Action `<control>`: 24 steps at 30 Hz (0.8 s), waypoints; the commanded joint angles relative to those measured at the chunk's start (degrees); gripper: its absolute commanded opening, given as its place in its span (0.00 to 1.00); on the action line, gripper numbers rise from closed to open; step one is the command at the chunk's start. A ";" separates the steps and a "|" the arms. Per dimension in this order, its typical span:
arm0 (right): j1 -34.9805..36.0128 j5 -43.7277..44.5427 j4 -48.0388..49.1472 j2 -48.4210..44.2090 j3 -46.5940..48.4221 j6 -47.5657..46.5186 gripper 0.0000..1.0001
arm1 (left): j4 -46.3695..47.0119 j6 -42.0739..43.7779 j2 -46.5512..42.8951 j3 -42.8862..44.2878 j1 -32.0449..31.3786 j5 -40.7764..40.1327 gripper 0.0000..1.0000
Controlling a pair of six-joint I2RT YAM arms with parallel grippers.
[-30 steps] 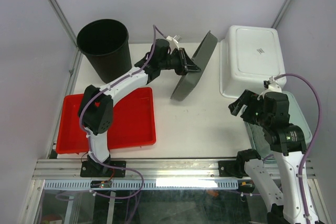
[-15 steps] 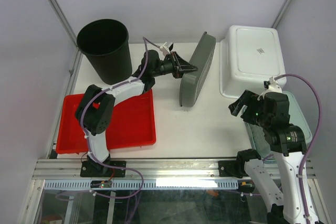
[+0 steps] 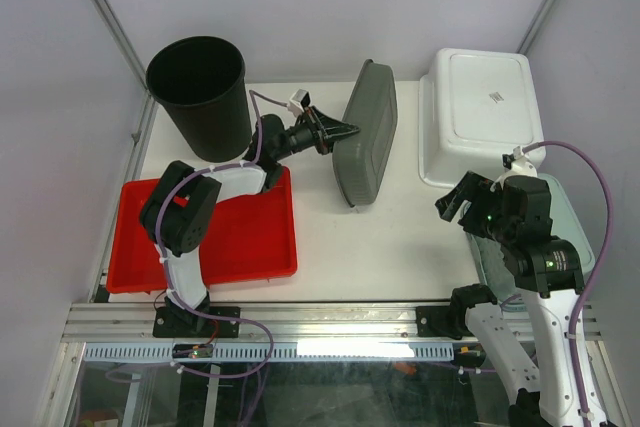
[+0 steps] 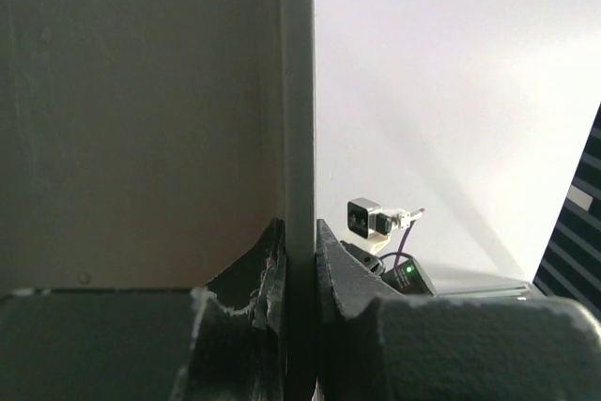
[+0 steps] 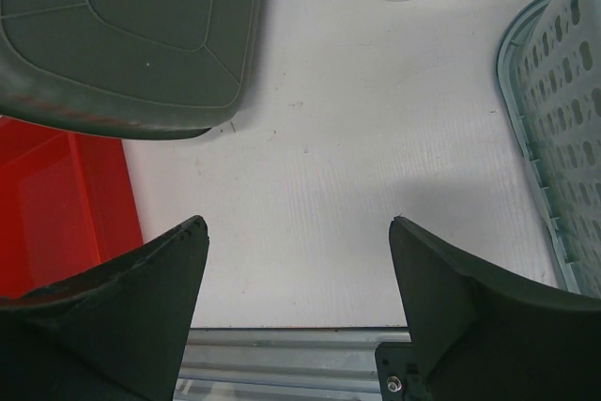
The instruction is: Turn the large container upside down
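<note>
1. Bin first: a black bin (image 3: 200, 87) stood upright at the far left corner of the worktop (image 3: 400, 237), mouth up.
2. Just nearer than it lay a red tray (image 3: 240, 237), flat on the worktop, with my left arm reaching over its far edge.
3. My left tool (image 3: 335, 132) was clamped on the rim of the large grey container (image 3: 365, 142). In the left wrist view both fingers (image 4: 268, 269) pressed on the thin wall from either side.
4. That container sat mid-worktop, between the bin and the white tub, tipped with its base facing up and towards the right. The right wrist view showed the panelled underside (image 5: 131, 16). Its near end was low by the worktop; whether it touched, I could not tell.
5. A white tub (image 3: 480, 112) rested bottom-up at the far right, near the container but apart from it.
6. My right tool (image 3: 455, 202) hovered above the right side of the worktop, fingers (image 5: 141, 298) spread wide, holding nothing.
7. A pale perforated basket (image 5: 563, 138) sat at the right edge.
</note>
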 commanded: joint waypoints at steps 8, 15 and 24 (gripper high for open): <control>-0.25 -0.05 1.14 -0.62 2.07 0.06 0.82 | -1.76 5.49 -1.60 -5.92 1.34 -1.83 0.20; -0.23 -0.33 1.46 -0.51 1.91 0.29 0.82 | -6.49 9.68 -2.31 -5.94 1.72 -2.03 0.28; -0.26 -0.42 1.24 -0.44 1.81 0.40 0.82 | -21.93 20.69 -4.87 -1.73 1.82 -4.45 0.55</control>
